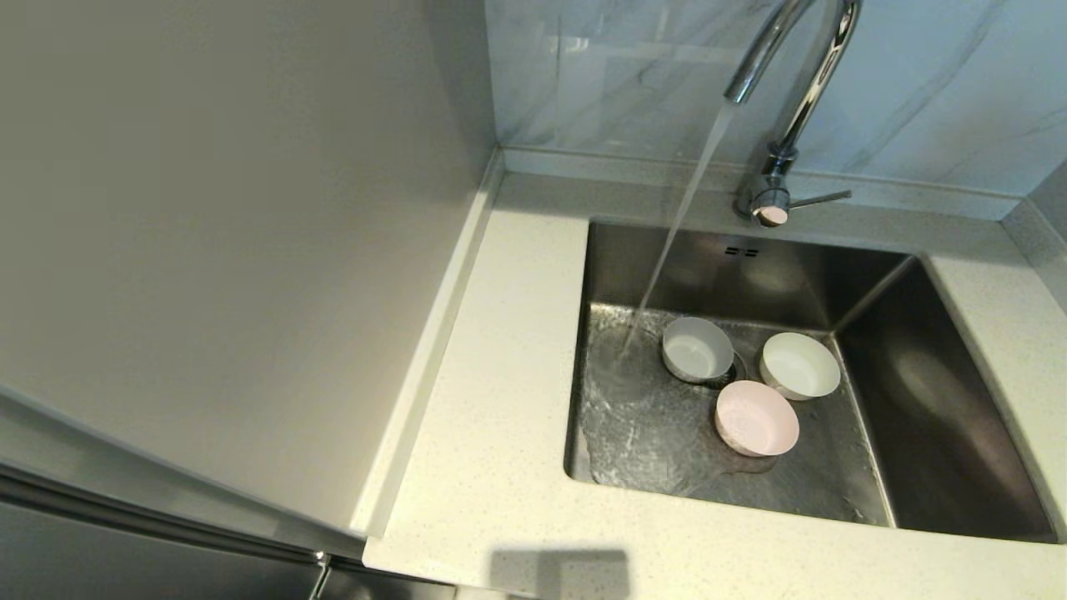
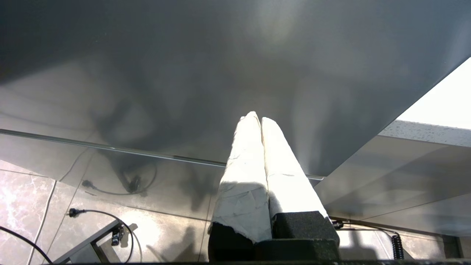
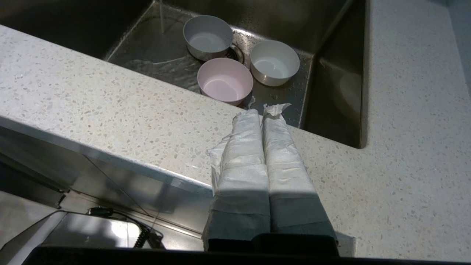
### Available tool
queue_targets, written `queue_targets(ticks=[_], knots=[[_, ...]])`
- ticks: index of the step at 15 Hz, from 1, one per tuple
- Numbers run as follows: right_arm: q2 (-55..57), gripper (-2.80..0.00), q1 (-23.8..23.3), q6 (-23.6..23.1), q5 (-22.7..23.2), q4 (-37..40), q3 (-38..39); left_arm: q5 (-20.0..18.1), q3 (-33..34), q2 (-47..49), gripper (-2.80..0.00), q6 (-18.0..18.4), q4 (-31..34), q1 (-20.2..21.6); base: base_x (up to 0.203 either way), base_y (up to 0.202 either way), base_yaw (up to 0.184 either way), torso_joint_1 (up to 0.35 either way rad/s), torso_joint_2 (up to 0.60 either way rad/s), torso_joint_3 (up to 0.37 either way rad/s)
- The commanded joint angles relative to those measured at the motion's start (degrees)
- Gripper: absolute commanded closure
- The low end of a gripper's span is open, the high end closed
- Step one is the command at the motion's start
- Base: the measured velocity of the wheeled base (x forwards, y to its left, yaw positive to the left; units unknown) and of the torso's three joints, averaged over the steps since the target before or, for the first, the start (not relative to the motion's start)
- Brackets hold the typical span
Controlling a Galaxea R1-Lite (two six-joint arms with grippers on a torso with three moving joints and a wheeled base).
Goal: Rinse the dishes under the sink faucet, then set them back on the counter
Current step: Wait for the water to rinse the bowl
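At the bottom centre of the right wrist frame the right gripper (image 3: 262, 110) is seen with its wrapped fingers pressed together, holding nothing, above the front strip of the counter (image 3: 110, 106). The left gripper (image 2: 256, 118), likewise closed and empty, is parked low beside a grey cabinet front.

Beyond the counter edge, in the sink (image 1: 942, 400), the pink bowl (image 1: 757, 418) lies nearest, right of centre in the head frame. Behind it sit the grey-white bowl (image 1: 697, 349) by the drain and the white bowl (image 1: 799, 366).

Water from the faucet (image 1: 779, 100), upper right, lands just left of the grey-white bowl.

The fingers should probably be spread before descent, one rim pinched firmly, and the bowl carried into the stream.
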Motion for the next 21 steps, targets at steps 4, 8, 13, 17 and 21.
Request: queue_targets(ticks=[4, 8, 13, 17, 21], knots=[[0.13, 0.00, 0.02, -0.08, 0.03, 0.01, -0.01, 0.05, 0.00, -0.18, 0.00, -0.02, 0.00, 0.01, 0.000, 0.000, 0.000, 0.000, 0.00, 0.000], [0.14, 0.00, 0.02, -0.08, 0.01, -0.07, 0.00, 0.05, 0.00, -0.18, 0.00, 0.03, 0.00, 0.01, 0.000, 0.000, 0.000, 0.000, 0.00, 0.000], [0.14, 0.00, 0.02, -0.08, 0.04, -0.06, -0.01, 0.05, 0.00, -0.18, 0.00, -0.02, 0.00, 0.01, 0.000, 0.000, 0.000, 0.000, 0.00, 0.000], [0.05, 0.00, 0.02, -0.08, 0.04, 0.01, -0.01, 0.05, 0.00, -0.18, 0.00, -0.02, 0.00, 0.01, 0.000, 0.000, 0.000, 0.000, 0.00, 0.000], [0.05, 0.00, 0.02, -0.08, -0.03, -0.07, -0.01, 0.05, 0.00, -0.18, 0.00, -0.02, 0.00, 0.01, 0.000, 0.000, 0.000, 0.000, 0.00, 0.000]])
